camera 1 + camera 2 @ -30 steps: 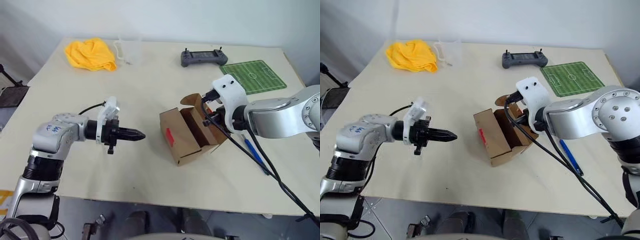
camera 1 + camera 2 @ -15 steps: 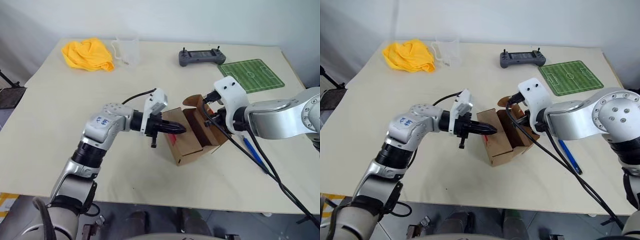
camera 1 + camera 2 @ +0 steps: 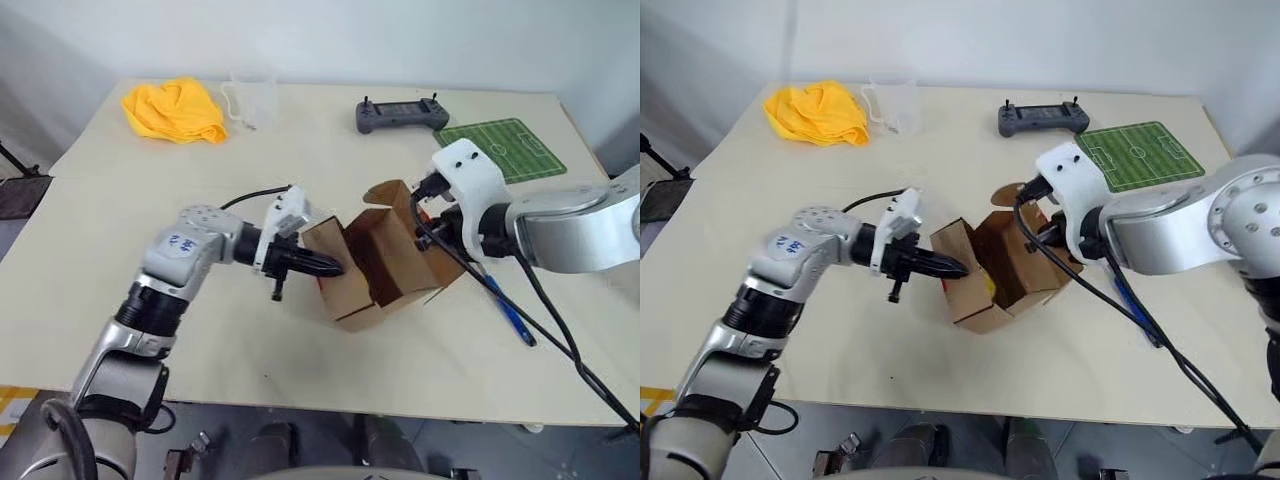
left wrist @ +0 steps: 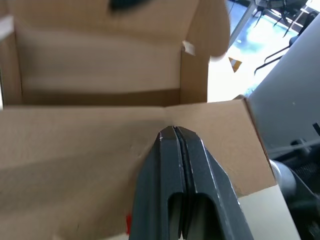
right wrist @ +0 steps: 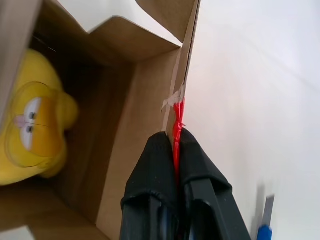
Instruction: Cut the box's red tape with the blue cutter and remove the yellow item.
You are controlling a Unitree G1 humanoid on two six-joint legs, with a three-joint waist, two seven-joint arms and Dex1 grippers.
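From my remote station, I see the box [image 3: 375, 265] standing open near the middle of the counter [image 3: 300, 160], upright so that its mouth faces up, its flaps spread. My left hand [image 3: 335, 268], its two black fingers [image 4: 180, 175] pressed together with nothing between them, touches the outer cardboard wall at the box's 9 o'clock side. In the left wrist view the joined tips rest on the edge of that panel, with a sliver of red low beside them.

My right hand [image 5: 176, 142] is at the box's 3 o'clock side, its fingers clamped on the edge of a flap. The right wrist view shows a torn strip of the red tape [image 5: 177, 122] running along that edge and pinched between the fingertips. The same view looks down into the box, where the yellow item [image 5: 35, 135], a soft toy with a printed face, sits against one inner wall. A spot of yellow also shows through the box's open mouth in the right eye view.

The blue cutter [image 3: 508, 308] lies flat on the counter at about 4 o'clock from the box, near my right arm and apart from both hands.

Toward the far edge, a crumpled yellow cloth [image 3: 175, 108] sits at 11 o'clock with a clear plastic cup [image 3: 250, 100] just beside it. A grey handheld controller [image 3: 402, 115] lies at 1 o'clock, near a small green football-pitch mat [image 3: 500, 150].
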